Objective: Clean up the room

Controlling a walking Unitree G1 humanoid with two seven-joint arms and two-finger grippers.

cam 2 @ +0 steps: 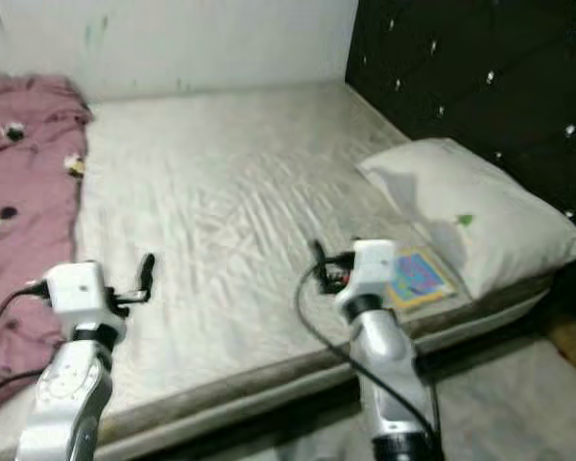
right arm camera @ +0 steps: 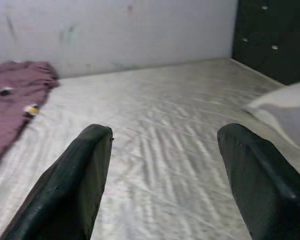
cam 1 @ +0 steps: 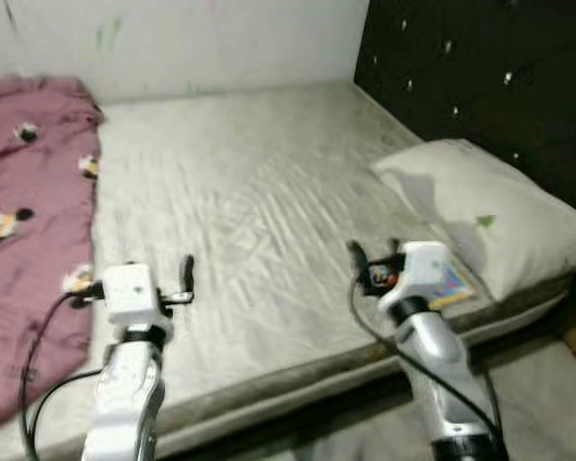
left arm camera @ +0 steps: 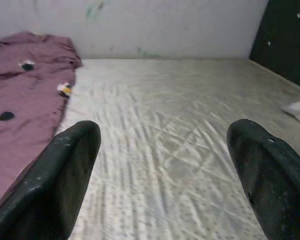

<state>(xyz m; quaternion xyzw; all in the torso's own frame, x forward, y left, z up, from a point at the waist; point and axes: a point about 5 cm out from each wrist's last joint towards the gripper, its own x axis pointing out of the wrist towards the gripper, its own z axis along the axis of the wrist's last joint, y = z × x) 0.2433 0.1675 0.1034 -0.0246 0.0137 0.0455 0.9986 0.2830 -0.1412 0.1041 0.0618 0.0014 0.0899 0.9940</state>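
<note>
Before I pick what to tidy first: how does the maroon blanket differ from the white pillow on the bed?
The maroon patterned blanket is dark, crumpled and spread along the bed's left side, stopping short of its near edge; the plump white pillow is pale and compact, at the right side by the black tufted headboard. The blanket carries several small motifs, the pillow one green mark. Both lie on the wrinkled grey sheet, untouched by either hand.
</note>
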